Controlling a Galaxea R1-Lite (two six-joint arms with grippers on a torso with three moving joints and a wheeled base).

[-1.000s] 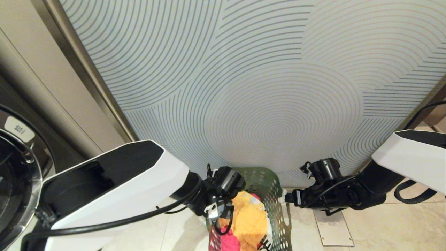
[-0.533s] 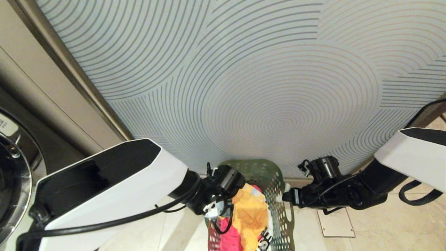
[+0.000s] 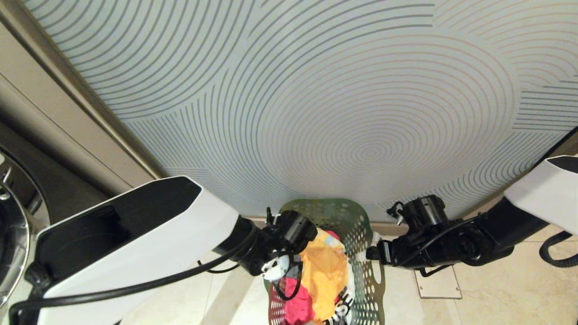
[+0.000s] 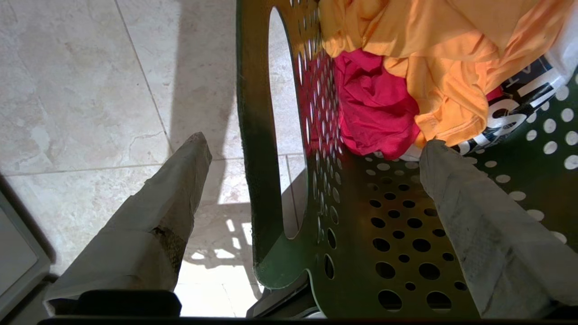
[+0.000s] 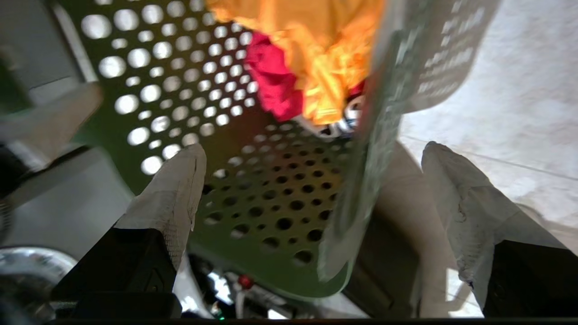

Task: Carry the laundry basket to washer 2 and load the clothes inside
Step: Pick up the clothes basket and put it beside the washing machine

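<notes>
Head view: the laundry basket (image 3: 361, 234) stands on the floor at six o'clock, holding the clothes (image 3: 323, 280), its long axis running twelve to six. The left gripper (image 3: 282, 271) sits at the rim's nine o'clock side, the right gripper (image 3: 368, 255) at three, each equally near. Both have their fingers spread wide, straddling the rim wall (image 4: 253, 149) without clamping; each likely needs to close on its side.
</notes>
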